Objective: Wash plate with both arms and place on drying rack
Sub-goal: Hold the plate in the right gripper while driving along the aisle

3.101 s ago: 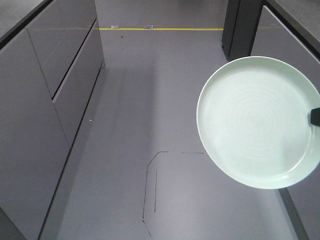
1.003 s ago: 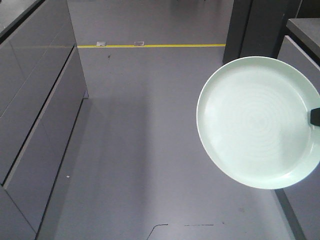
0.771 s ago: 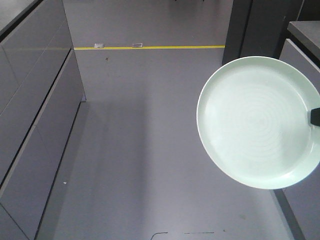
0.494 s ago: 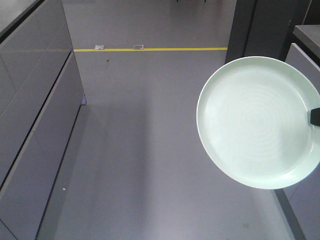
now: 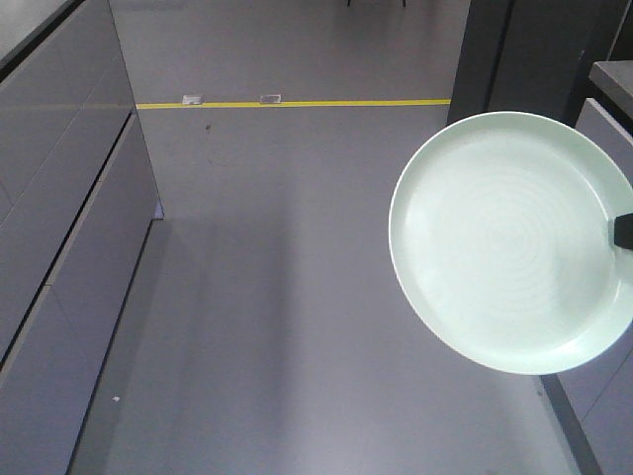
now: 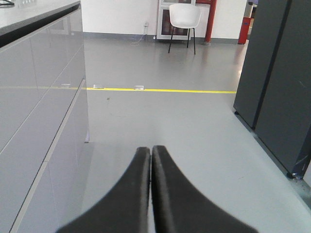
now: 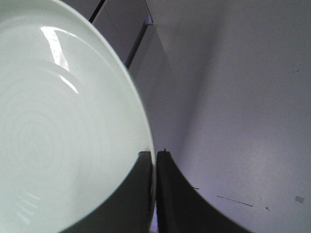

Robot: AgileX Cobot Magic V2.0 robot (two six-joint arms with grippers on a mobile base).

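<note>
The pale mint-green plate [image 5: 504, 242] hangs in the air at the right of the front view, its ringed inner face toward the camera. Its rim is pinched at the right edge by my right gripper [image 5: 623, 230], of which only a black tip shows there. In the right wrist view the plate [image 7: 63, 131] fills the left half, and the right gripper [image 7: 154, 155] is shut on its rim. My left gripper [image 6: 151, 150] is shut with nothing between its fingers, pointing down an aisle. The drying rack is out of view.
Grey cabinet fronts [image 5: 59, 228] line the left side of a grey floor aisle. A yellow floor line [image 5: 297, 102] crosses far ahead. A dark tall cabinet [image 5: 524, 59] stands at the right, with a grey counter corner [image 5: 608, 74]. A white chair [image 6: 183, 17] sits far back.
The floor and cabinets have slid toward the camera and downward, so the base has rolled forward along the aisle. The plate stays at the same place in the view, still held.
</note>
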